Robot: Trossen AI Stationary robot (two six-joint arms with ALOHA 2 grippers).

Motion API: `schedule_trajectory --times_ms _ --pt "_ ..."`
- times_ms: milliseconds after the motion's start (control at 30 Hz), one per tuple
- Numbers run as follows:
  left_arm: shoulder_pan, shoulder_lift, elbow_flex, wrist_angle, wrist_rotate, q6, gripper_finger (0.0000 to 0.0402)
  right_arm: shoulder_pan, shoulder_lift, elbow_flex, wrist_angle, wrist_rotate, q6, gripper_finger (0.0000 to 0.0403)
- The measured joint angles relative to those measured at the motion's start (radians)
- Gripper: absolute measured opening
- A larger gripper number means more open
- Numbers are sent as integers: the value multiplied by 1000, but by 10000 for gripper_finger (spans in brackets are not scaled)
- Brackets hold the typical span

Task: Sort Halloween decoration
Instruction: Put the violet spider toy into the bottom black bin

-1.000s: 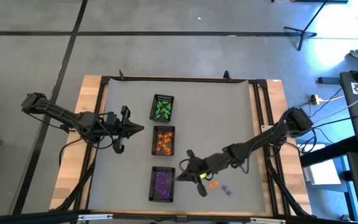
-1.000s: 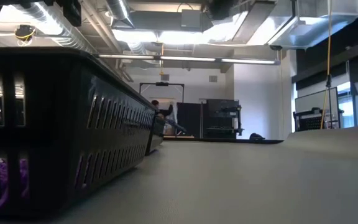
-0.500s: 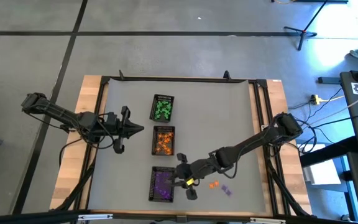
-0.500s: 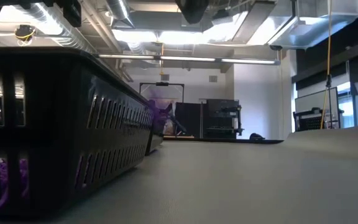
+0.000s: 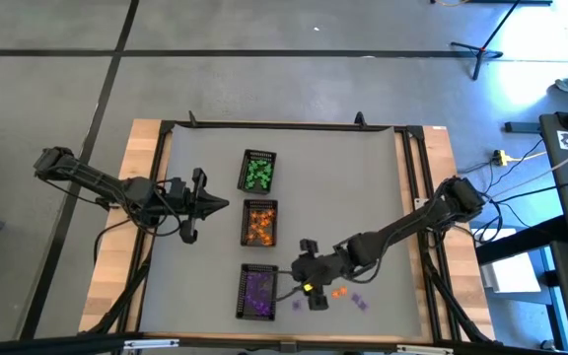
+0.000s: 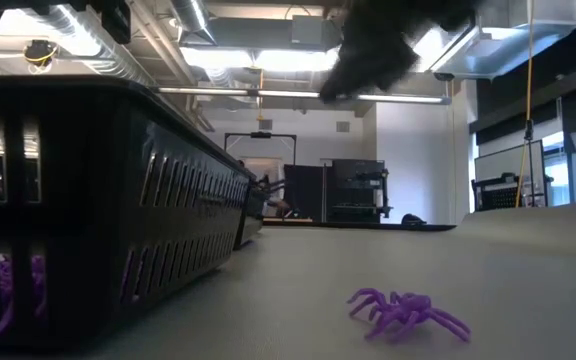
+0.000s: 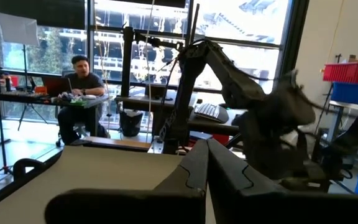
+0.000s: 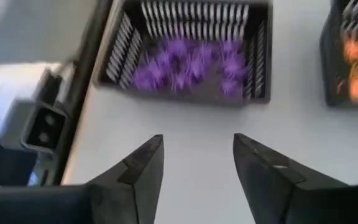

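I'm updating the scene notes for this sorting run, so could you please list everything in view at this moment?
Green trinkets: a pile, green, in the far mesh tray.
Orange trinkets: a pile, orange, in the middle mesh tray.
Purple trinkets: a pile, purple, in the near mesh tray.
Purple spider: one, purple, loose on the table just outside the near tray.
Loose trinkets: a few, orange and purple, on the table right of the near tray.
Mesh trays: three, black, in a row down the table's middle.
Table: one, grey mat with wooden edges.
Person: one, seated at a desk beyond the table.
Left gripper: shut, waiting left of the trays.
Right gripper: open, empty, beside the near tray.
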State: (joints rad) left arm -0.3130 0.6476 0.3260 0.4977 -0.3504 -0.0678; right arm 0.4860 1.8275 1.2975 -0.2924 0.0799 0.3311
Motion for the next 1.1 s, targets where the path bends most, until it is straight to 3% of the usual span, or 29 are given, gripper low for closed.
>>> schedule_trajectory --times_ms 233,433,933,1100 --pt "0 0 0 -4 0 0 0 89 122 -38 22 10 23 179" --pt "0 0 0 -11 0 0 0 131 227 -37 154 2 -5 179" --pt "0 0 0 -11 0 0 0 129 247 -35 173 164 28 177" --pt "0 0 0 -11 0 0 0 129 247 -36 172 163 28 137"
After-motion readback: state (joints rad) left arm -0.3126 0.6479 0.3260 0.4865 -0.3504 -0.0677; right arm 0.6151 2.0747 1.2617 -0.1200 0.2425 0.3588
